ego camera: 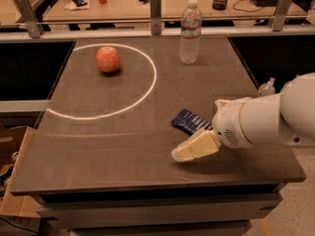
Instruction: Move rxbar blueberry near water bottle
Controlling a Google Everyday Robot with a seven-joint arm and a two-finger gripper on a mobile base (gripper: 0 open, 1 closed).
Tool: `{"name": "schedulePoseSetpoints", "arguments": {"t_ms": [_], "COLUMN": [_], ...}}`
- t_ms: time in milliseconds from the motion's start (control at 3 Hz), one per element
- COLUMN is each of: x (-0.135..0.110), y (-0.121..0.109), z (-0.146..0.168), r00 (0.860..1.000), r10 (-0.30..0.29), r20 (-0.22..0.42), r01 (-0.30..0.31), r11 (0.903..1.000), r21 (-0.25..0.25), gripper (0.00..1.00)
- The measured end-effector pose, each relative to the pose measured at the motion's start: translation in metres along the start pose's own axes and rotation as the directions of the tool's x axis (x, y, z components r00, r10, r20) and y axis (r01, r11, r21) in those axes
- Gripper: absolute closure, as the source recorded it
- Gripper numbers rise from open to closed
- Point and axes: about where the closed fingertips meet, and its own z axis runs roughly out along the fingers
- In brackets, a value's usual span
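The rxbar blueberry (189,121) lies flat on the dark table, right of centre, its right end hidden behind my arm. The water bottle (190,32) stands upright at the far edge of the table, well behind the bar. My gripper (193,149) is low over the table just in front of the bar, on its near right side, reaching in from the right. A cream-coloured finger (197,147) points left. It holds nothing that I can see.
A red-orange apple (108,59) sits at the far left inside a white circle (142,97) marked on the table. A metal rail with posts (156,6) runs behind the table. A cardboard box (15,181) stands on the floor at the left.
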Motion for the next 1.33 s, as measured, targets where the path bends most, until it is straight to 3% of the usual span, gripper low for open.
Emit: {"name": "schedulePoseSetpoints", "arguments": {"t_ms": [667,1000,1333], "x": [0.0041,0.0084,0.0091], "y": [-0.0058,-0.0069,-0.0057], "z": [0.0049,0.0052,0.0048], "r00": [1.000,0.999,0.999], "r10": [-0.026,-0.035,-0.048], "r20": [-0.005,-0.012,-0.009], "r01": [0.026,0.035,0.048], "r11": [0.9996,0.9992,0.9985], "r21": [-0.014,-0.018,-0.027], "gripper": [0.00,0.15,0.39]}}
